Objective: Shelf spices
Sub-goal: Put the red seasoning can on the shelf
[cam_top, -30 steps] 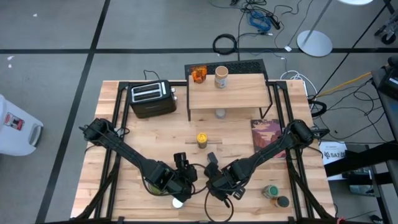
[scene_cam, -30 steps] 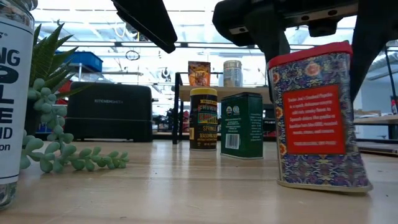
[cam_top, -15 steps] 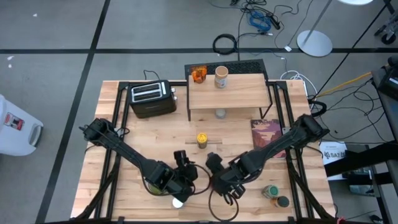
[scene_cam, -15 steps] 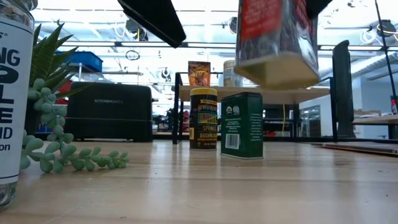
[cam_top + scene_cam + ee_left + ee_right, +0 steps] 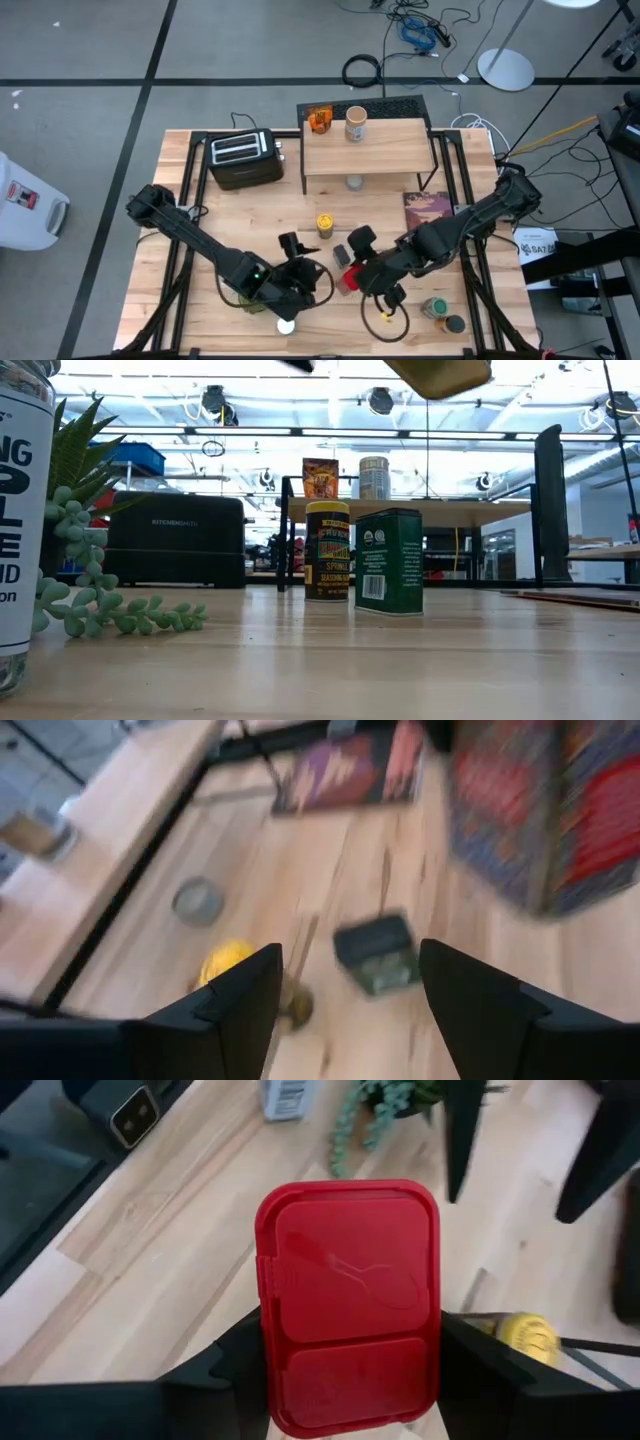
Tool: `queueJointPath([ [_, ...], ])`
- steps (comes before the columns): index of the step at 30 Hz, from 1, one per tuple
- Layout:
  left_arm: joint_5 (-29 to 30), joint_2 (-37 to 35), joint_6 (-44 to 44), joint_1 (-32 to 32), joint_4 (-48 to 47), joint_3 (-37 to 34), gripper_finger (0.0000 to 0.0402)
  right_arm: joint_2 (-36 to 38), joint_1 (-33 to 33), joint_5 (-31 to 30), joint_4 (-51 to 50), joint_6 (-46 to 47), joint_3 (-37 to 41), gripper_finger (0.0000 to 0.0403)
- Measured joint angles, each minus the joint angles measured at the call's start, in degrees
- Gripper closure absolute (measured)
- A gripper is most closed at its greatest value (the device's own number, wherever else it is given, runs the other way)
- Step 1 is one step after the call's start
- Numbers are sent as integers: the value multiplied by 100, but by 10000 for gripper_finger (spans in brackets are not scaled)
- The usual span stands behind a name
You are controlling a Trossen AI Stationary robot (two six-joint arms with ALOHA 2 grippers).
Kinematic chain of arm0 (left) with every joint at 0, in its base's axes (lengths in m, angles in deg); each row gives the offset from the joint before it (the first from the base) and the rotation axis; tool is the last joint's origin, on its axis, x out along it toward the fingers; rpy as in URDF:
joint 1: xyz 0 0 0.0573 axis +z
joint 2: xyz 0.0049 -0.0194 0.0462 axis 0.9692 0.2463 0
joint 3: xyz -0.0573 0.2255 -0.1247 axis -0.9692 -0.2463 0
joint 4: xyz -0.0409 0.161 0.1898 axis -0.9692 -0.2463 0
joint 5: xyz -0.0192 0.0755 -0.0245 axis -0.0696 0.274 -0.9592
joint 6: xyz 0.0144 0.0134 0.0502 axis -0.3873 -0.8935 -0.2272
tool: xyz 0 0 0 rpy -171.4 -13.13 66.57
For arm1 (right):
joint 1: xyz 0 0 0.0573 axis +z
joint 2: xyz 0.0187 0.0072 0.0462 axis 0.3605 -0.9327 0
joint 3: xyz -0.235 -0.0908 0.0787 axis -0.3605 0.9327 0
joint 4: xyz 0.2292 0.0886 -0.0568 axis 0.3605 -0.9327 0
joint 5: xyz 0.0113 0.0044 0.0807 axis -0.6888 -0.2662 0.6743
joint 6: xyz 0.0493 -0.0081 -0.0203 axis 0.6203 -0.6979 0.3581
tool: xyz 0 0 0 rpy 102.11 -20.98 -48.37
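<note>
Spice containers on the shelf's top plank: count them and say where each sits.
2. The amber jar stands at the shelf top's back left corner; the tan-lidded jar is just to its right. None appears hidden.

Two dark jointed arms, black claws

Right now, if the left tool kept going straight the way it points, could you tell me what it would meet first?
Probably the dark square tin, centred ahead of the empty open left tool. The yellow-lidded jar sits just off that line; depth is unclear.
</note>
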Motion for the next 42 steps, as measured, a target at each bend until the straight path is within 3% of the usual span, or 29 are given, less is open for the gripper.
queueJointPath([
  [6,-13,-291,-855,42,938,0,155,216,-72,-114,-112,50,0,205],
  [11,-45,-390,-1215,209,1036,0,155,273,-279,-233,-285,-4,0,205],
  [18,-815,-394,-1257,541,1292,0,155,281,-660,-239,-441,-146,0,205],
  [32,-541,-425,-1441,1016,779,0,155,773,-1572,-213,-622,-453,0,205],
  [42,-252,-426,-1249,828,192,0,155,1010,-2552,31,-742,-985,-449,205],
])
